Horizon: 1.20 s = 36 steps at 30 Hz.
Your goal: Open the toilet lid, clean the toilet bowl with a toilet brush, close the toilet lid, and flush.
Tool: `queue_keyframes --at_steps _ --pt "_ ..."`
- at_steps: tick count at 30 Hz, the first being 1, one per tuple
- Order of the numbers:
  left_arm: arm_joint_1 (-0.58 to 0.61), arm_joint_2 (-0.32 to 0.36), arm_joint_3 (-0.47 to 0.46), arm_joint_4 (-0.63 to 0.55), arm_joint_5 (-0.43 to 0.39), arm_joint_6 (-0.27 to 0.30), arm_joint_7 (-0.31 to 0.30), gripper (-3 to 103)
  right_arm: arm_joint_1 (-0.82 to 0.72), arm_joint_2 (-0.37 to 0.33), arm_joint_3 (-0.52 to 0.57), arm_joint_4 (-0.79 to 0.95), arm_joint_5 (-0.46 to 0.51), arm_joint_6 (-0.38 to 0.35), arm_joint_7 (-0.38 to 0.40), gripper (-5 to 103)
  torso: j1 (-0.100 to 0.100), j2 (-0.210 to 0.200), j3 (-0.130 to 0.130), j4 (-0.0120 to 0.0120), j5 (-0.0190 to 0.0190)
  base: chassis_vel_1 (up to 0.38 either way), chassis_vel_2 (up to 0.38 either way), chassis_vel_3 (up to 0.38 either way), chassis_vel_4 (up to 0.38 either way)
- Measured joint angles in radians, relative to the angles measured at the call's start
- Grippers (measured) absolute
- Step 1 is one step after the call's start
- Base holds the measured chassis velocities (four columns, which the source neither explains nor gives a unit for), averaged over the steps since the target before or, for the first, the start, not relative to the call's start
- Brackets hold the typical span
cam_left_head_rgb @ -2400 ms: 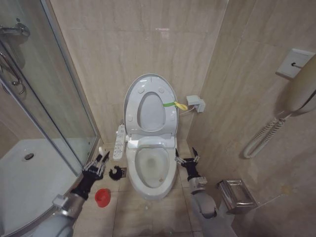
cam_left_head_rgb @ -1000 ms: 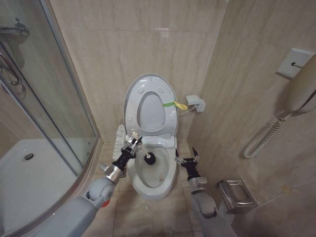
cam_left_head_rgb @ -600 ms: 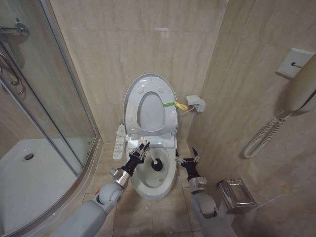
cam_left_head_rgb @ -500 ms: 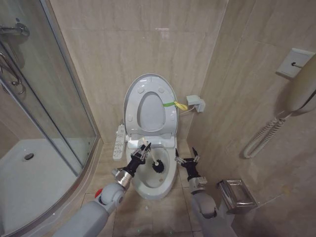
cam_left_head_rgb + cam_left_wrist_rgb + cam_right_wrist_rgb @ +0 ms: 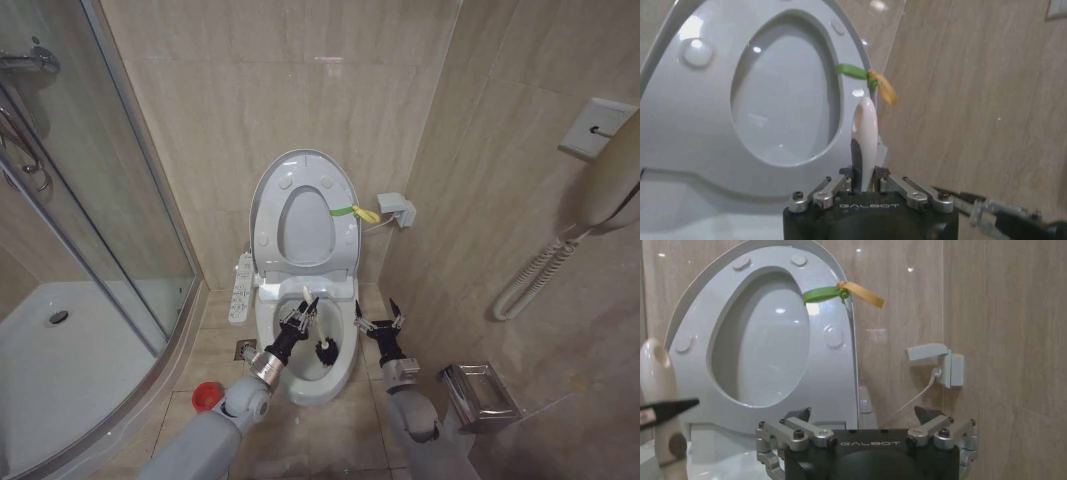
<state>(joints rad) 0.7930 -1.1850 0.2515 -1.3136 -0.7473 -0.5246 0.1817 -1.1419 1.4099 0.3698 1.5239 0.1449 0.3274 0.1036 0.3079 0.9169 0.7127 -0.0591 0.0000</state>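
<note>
— Where's the brush now?

— Low in the middle of the head view. The left claw is clamped on the thin white handle of the toilet brush, and the black bristle head is down inside the toilet bowl, toward its right inner wall. In the left wrist view the handle stands straight up out of the closed fingers.

— Why grip it so high on the handle?

— My guess is that it keeps the claw itself above the rim while the bristles reach down to the ceramic. The arm comes in from the lower left, angled over the bowl's near edge.

— And the lid?

— The toilet lid is tipped up against the wall tiles, centre of the frame, with the seat ring raised flat against it, so the whole opening is free. The green-yellow strap hangs off its right edge; I take it for a pull tab.

— The other arm?

— The right claw hangs just right of the bowl, fingers spread wide, holding nothing. It looks parked out of the brush's way.

— The red holder?

— The red holder sits on the floor tiles at lower left, well apart from the bowl, near the shower tray.

— How far along?

— I'd say lid done, scrubbing in hand; closing and flushing not yet done.
</note>
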Motion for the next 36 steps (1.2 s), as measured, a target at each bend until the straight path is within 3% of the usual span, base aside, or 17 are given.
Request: queue_keyframes --at_steps 21,36 --pt "-0.097 -0.037 -0.030 0.275 0.021 -0.087 0.116 19 0.000 0.000 0.000 0.000 0.000 0.000 0.000 100 0.000 0.000 0.000 -0.0001 -0.0001 0.000 0.000 0.000 0.000" --pt "-0.194 -0.107 -0.035 0.489 0.014 -0.190 0.265 19 0.000 0.000 0.000 0.000 0.000 0.000 0.000 100 0.000 0.000 0.000 -0.0001 -0.0001 0.000 0.000 0.000 0.000"
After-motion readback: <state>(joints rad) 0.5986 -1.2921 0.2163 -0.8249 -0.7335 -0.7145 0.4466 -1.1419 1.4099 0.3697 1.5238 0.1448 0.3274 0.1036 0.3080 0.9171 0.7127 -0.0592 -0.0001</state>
